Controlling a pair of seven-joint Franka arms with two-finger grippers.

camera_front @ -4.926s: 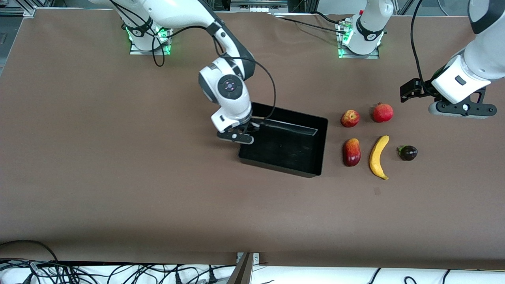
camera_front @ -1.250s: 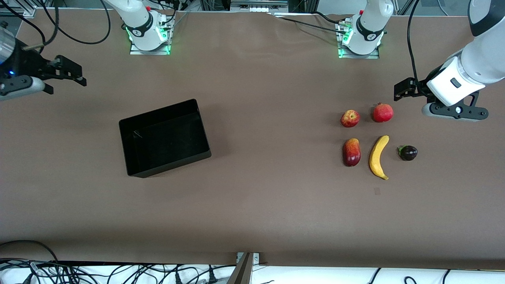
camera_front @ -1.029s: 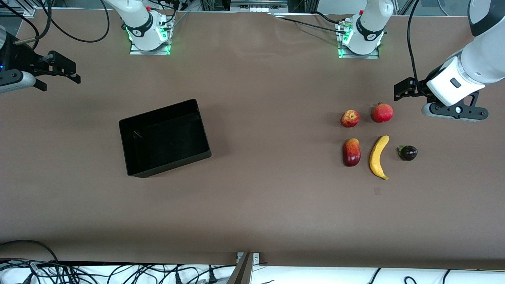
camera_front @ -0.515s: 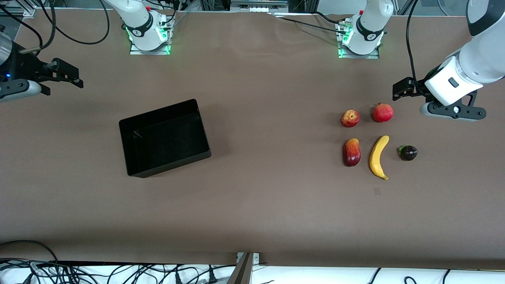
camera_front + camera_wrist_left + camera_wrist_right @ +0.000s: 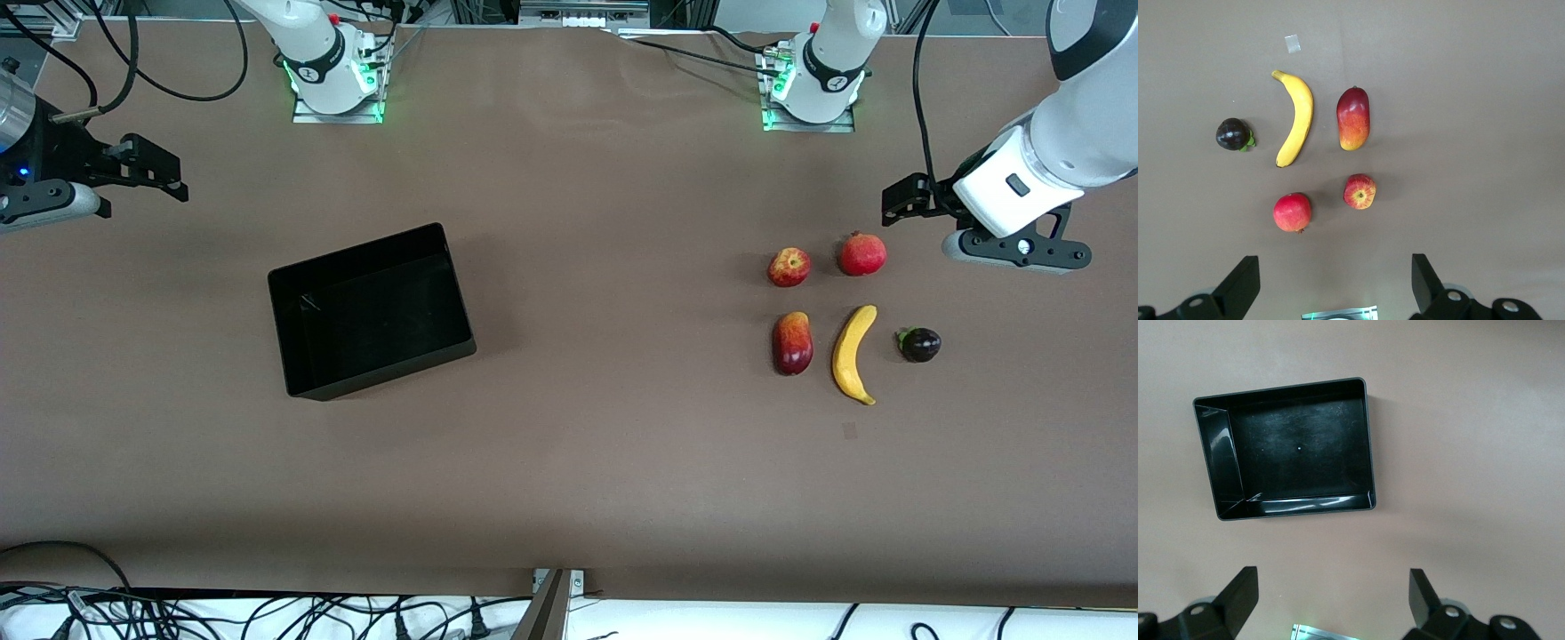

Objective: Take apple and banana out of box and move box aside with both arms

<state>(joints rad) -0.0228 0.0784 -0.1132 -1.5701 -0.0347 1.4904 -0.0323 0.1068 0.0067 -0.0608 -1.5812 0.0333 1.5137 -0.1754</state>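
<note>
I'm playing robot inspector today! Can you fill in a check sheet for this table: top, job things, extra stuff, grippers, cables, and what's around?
Surface: brown table, bare in the middle.
Job's things: black box empty, toward the right arm's end; banana and apple on the table toward the left arm's end.
Clutter: mango, red round fruit, dark purple fruit.
Grippers: left gripper open above the fruits; right gripper open, waiting.
Cables: bundle along the table's near edge.
Surroundings: metal frames and a stand around the table's edges.

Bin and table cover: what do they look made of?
Bin: looks like hard black plastic with a glossy finish; its inner walls show bright streaks of reflected light and the floor has a soft sheen. Table cover: a matte brown sheet, maybe paper or thin mat; no glare, and faint ripples show near the arm bases. Neither is certain from looks alone.
</note>
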